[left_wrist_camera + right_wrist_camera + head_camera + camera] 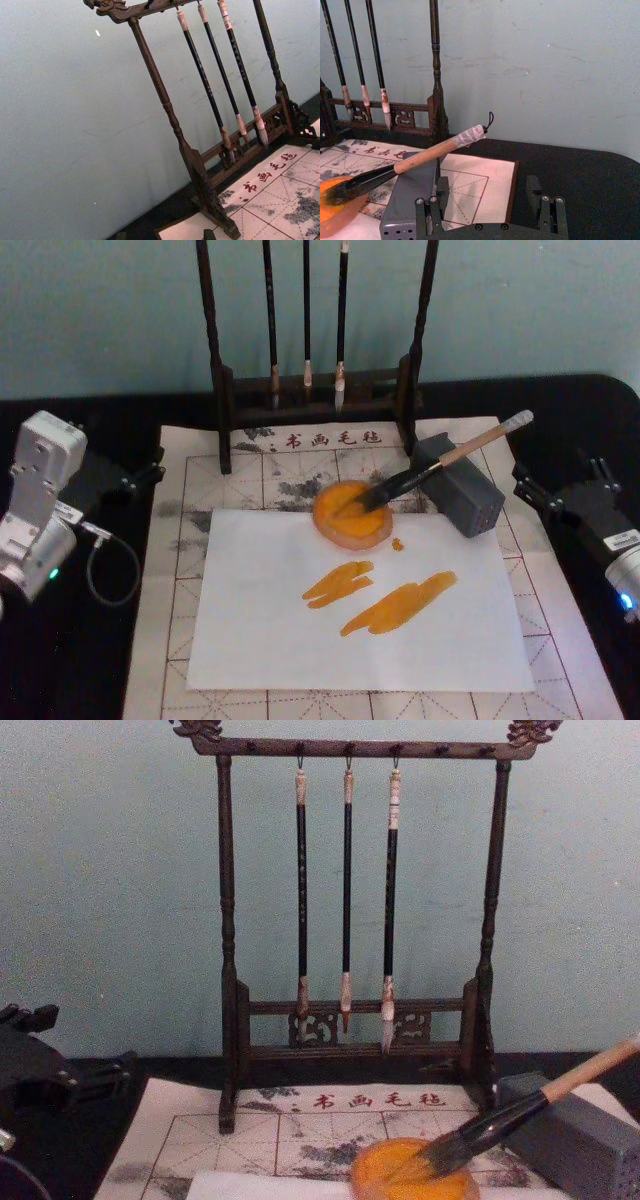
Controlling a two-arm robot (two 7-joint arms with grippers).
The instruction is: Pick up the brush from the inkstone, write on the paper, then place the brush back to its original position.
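Note:
The brush (pixel 440 465) lies free, its tan handle propped on a grey perforated block (pixel 465 500) and its dark bristles resting in the round orange inkstone dish (pixel 340 528). The same brush (pixel 427 156) slants across the right wrist view. The white paper (pixel 290 640) lies in front of the dish and bears two orange strokes (pixel 395 605). My left gripper (pixel 112 455) rests at the mat's left edge, open and empty. My right gripper (pixel 560 478) sits open and empty to the right of the block, and its own view shows the right gripper (pixel 490 210) just to the right of that block.
A dark wooden rack (pixel 225 390) with three thin hanging brushes (pixel 346 890) stands at the back of the beige gridded mat (pixel 175 540). A black table edge (pixel 60 660) flanks the mat on both sides. A grey-green wall closes the back.

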